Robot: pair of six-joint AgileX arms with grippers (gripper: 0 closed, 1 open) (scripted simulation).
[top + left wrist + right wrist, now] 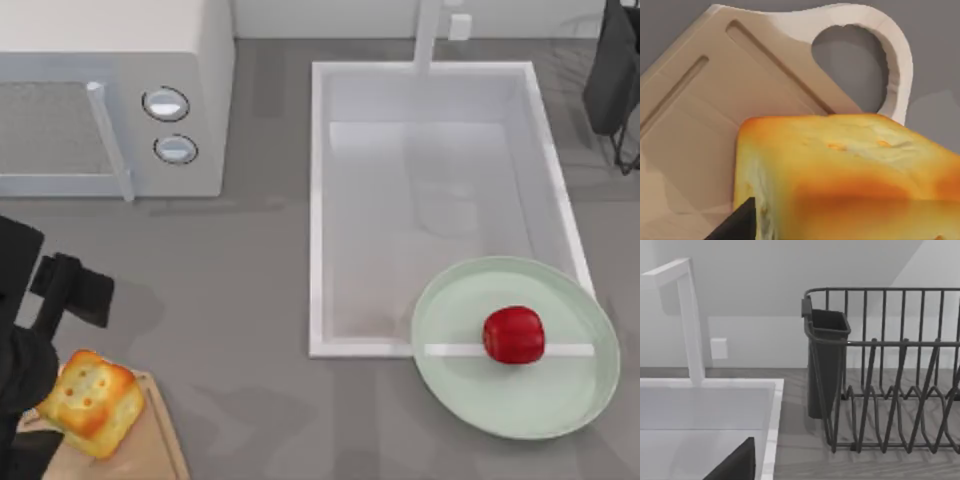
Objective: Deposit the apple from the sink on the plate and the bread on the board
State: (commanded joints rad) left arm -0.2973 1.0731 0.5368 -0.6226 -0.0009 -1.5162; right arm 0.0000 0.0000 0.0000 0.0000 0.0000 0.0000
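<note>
The apple [513, 334] already lay on the plate [560, 410] at the sink's [318, 200] near right corner. The left gripper [60, 400] (grip state unclear) held the bread [90, 402] over the board [155, 450]; release remained.

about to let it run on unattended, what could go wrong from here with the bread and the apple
The bread sits near the board's far corner, partly past its edge in the top view, with the left gripper at it; released here, it might tip off onto the counter. The apple rests on the plate, which overhangs the sink rim, so a knock could roll the apple or tilt the plate. The right arm is parked at the far right.
</note>
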